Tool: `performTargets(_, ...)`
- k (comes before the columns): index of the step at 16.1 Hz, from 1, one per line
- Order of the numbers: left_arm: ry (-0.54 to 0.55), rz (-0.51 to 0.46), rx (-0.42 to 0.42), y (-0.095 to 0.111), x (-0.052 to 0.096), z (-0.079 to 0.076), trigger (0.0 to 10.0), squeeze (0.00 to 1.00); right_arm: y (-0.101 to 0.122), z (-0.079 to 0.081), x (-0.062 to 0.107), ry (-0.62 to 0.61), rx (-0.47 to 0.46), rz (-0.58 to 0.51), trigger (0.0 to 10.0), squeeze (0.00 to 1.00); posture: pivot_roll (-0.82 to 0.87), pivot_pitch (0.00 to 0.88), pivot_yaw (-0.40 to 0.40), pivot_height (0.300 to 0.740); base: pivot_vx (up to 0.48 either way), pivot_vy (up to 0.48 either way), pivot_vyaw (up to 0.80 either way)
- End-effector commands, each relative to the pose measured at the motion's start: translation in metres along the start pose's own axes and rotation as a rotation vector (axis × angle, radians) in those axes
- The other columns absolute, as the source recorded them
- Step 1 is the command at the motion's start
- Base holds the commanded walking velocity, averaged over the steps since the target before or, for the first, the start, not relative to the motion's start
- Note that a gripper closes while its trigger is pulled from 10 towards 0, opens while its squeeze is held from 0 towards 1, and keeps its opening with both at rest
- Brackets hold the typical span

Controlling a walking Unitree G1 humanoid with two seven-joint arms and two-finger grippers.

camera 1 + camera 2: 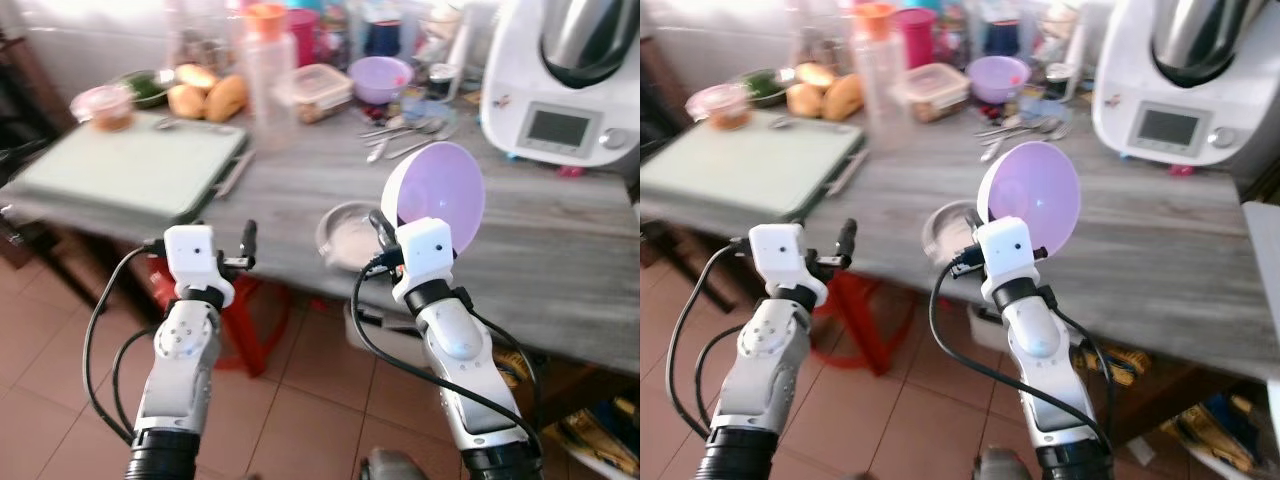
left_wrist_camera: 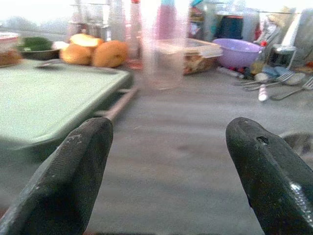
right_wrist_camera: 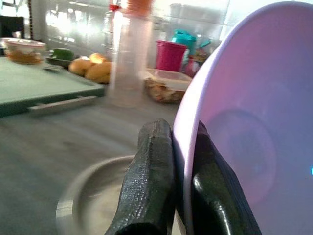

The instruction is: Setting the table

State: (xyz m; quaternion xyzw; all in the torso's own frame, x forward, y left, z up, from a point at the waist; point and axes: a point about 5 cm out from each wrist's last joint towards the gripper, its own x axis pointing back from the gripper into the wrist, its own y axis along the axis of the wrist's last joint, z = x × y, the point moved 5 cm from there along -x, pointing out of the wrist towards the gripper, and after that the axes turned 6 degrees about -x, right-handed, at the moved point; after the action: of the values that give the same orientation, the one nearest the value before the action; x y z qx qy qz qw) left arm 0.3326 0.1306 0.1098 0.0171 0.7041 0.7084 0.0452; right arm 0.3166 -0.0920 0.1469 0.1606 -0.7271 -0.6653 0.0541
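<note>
Our right pincer [image 3: 178, 186] is clamped on the rim of a pale purple round plastic bowl [image 1: 440, 195]: one black finger [image 3: 146, 181] on the outer wall, the other on the inner face. The bowl stands on edge, hollow side facing us, held in the air above the front part of the grey wood-grain tabletop [image 1: 560, 270]. Directly under and just beside the pincer sits a round shallow metal dish [image 1: 345, 235], flat on the tabletop, apart from the bowl.

Our left pincer [image 2: 168, 161] is spread open and grips nothing. It hovers at the near edge of the tabletop, just beside the pale green rectangular tray [image 1: 130, 170].

Further back on the tabletop:
- tall clear plastic bottle with an orange cap [image 1: 268, 60]
- clear lidded food container [image 1: 318, 90]
- second small purple bowl [image 1: 380, 78]
- loose metal cutlery [image 1: 405, 135]
- orange-yellow mangoes
- white kitchen machine with a grey display [image 1: 560, 85], at the far right

Below the tabletop edge stands a red stool [image 1: 245, 320] on the terracotta tile floor [image 1: 60, 340].
</note>
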Motion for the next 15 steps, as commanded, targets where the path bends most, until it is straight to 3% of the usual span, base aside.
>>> performTargets(1,-0.002,-0.006,0.006,0.002,0.001,-0.002,10.0,0.0,0.007,0.001,-0.003,0.022,0.028,-0.026,10.0,0.0,-0.03,0.0,0.049,0.74,0.458,0.0,0.0)
performTargets(4,0.038,0.0,0.0,0.002,0.003,0.005,10.0,0.0,0.013,0.01,-0.009,0.095,0.062,-0.036,10.0,0.0,-0.03,0.0,0.047,0.74,0.329,0.0,0.0)
performTargets(9,0.08,0.028,-0.113,-0.005,0.018,0.029,10.0,0.0,0.006,0.032,-0.019,0.303,0.064,0.054,10.0,0.0,-0.01,0.0,0.043,0.74,0.0,0.0,0.0)
performTargets(11,0.081,0.047,-0.123,-0.008,0.023,0.033,10.0,0.0,0.007,0.048,-0.021,0.441,0.136,0.072,10.0,0.0,0.0,0.0,0.041,0.74,0.0,0.0,0.0)
performTargets(15,0.079,0.047,-0.126,-0.006,0.026,0.032,10.0,0.0,-0.003,0.06,-0.024,0.567,0.185,0.115,10.0,0.0,0.02,0.005,0.041,0.74,0.0,0.0,0.0)
